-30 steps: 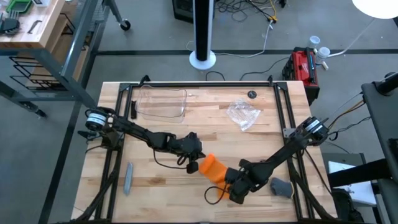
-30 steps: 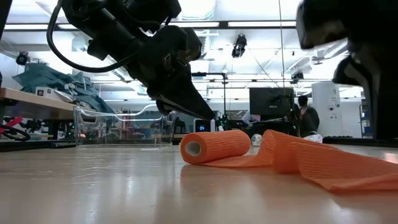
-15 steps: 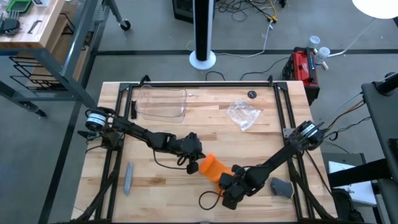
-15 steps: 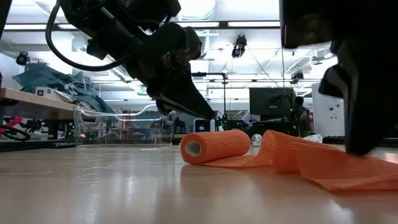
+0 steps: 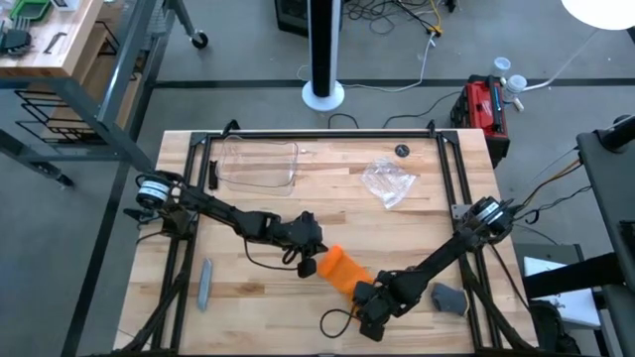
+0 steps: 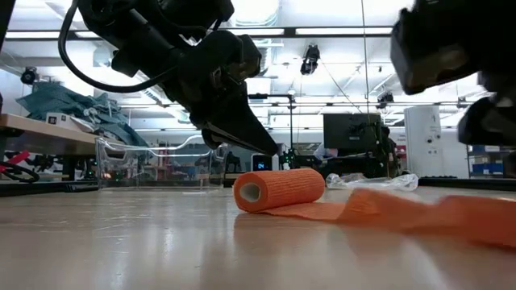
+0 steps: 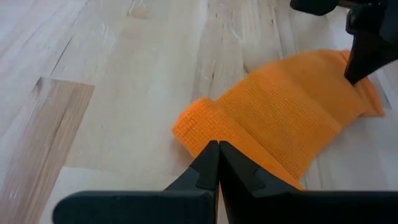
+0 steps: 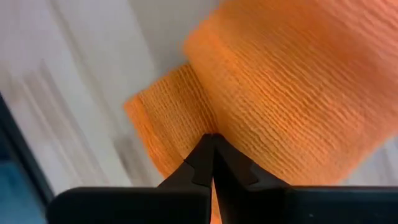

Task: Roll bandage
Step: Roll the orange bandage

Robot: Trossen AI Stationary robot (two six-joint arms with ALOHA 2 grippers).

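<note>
partly under right hand [image 5: 363, 296], bandage [image 5: 340, 268]

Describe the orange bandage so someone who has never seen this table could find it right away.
On the wooden table, look near the front edge, between the two dark arms. The bandage lies there, a bright orange fabric strip partly wound into a stubby roll; unlike the grey bar and clear plastic wrap, it is soft and orange.

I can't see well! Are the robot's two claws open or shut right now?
Left gripper: shut, by the bandage roll, holding nothing.
Right gripper: shut on the bandage's loose end.
</note>
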